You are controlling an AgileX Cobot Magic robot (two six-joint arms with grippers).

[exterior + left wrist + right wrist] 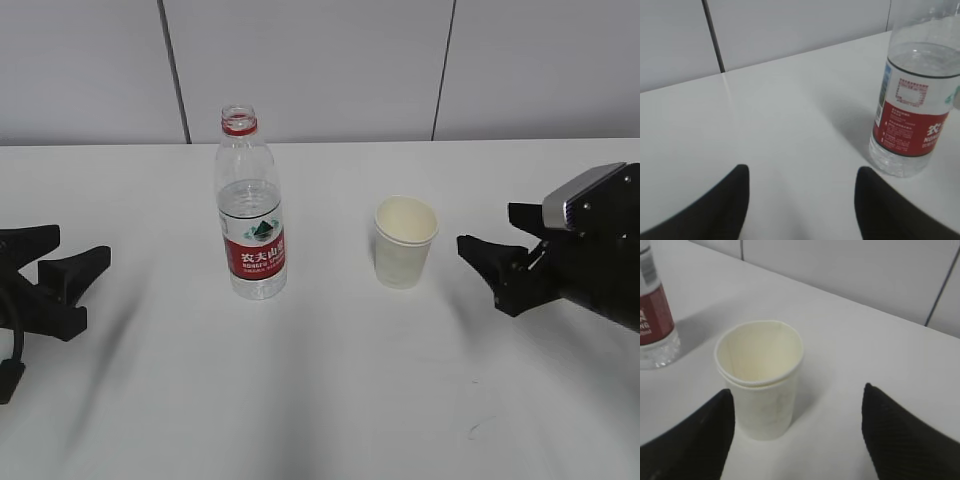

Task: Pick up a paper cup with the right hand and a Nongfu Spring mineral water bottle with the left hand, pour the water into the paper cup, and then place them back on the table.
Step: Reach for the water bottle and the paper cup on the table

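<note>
The Nongfu Spring mineral water bottle (250, 210) stands upright and uncapped on the white table (330, 400), holding water (248, 200) up to above its red label. The empty paper cup (405, 242) stands to its right. My left gripper (78, 247) is open and empty, well left of the bottle. In the left wrist view the left gripper (802, 170) shows bare table between its fingers, with the bottle (912, 110) ahead to the right. My right gripper (488, 226) is open just right of the cup. In the right wrist view the right gripper (797, 390) is empty, with the cup (760, 375) close ahead beside the left finger.
A grey panelled wall (320, 60) rises behind the table's far edge. A small dark scuff mark (478, 428) lies on the table at the front right. The bottle's base also shows in the right wrist view (652, 320), left of the cup.
</note>
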